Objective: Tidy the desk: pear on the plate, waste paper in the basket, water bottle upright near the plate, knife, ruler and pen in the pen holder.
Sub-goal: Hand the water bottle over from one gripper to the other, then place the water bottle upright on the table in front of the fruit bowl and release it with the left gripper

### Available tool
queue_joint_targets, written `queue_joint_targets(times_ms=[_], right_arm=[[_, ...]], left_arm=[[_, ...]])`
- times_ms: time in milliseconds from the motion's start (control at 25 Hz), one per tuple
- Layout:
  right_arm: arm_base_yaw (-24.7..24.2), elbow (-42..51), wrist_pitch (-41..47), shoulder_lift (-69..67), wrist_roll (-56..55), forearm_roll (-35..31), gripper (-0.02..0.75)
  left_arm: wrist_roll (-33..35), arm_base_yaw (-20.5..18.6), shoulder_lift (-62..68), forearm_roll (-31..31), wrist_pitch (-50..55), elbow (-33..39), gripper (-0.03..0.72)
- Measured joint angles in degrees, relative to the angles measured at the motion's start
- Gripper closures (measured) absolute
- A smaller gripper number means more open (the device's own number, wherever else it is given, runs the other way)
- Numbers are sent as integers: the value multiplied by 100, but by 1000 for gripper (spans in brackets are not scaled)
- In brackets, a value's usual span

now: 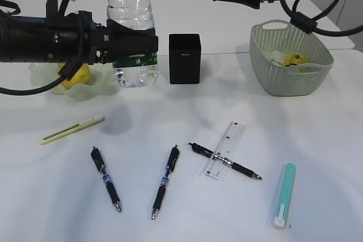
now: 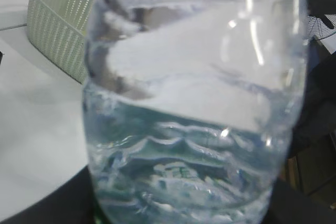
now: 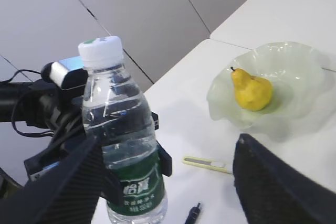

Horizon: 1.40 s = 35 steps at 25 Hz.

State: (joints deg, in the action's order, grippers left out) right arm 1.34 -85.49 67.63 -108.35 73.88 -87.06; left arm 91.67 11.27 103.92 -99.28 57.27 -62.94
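Left pincer (image 1: 136, 43): clamped around the water bottle (image 1: 132, 32) at its green label, bottle upright in the air, lifted off the table (image 1: 170, 123).
Right pincer (image 3: 168, 182): spread wide, holding nothing, raised near the basket (image 1: 290, 63).
Pear (image 3: 252, 90): on the plate.
Pen holder (image 1: 184, 58): just right of the bottle.
Ruler (image 1: 224, 150): flat under a black pen (image 1: 227, 161).
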Motion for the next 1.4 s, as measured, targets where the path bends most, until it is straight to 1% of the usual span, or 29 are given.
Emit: queue_joint_targets(times_ms=[80, 240, 320, 440, 560, 680, 760, 880, 1000, 1120, 1240, 1400], right_arm=[[-144, 0, 0, 0, 142, 134, 144], [-377, 0, 0, 0, 610, 666, 144], [-430, 0, -211, 0, 690, 948, 144], [-468, 0, -858, 0, 739, 1324, 144], [-471, 0, -1595, 0, 707, 1413, 144], [-480, 0, -2346, 0, 294, 1500, 144], [-494, 0, -2723, 0, -130, 1726, 144], [-509, 0, -3028, 85, -1041, 2523, 144], [-553, 0, -3062, 230, -2349, 3851, 145], [-644, 0, -2835, 396, -3700, 5209, 145], [-712, 0, -2498, 576, -4877, 6415, 145], [-737, 0, -2241, 893, -5868, 7572, 145]], left_arm=[[0, 0, 0, 0, 0, 0, 307], [0, 0, 0, 0, 98, 0, 307], [0, 0, 0, 0, 176, 0, 307], [0, 0, 0, 0, 235, 0, 307], [0, 0, 0, 0, 260, 0, 307], [0, 0, 0, 0, 293, 0, 307], [-8, 0, 0, 0, 374, 0, 307], [-8, 0, 0, 0, 501, 0, 307], [-8, 0, 0, 0, 525, 0, 307], [-18, 0, 0, 0, 536, 0, 307], [-18, 0, 0, 0, 557, 0, 307], [-18, 0, 0, 0, 664, 0, 307]])
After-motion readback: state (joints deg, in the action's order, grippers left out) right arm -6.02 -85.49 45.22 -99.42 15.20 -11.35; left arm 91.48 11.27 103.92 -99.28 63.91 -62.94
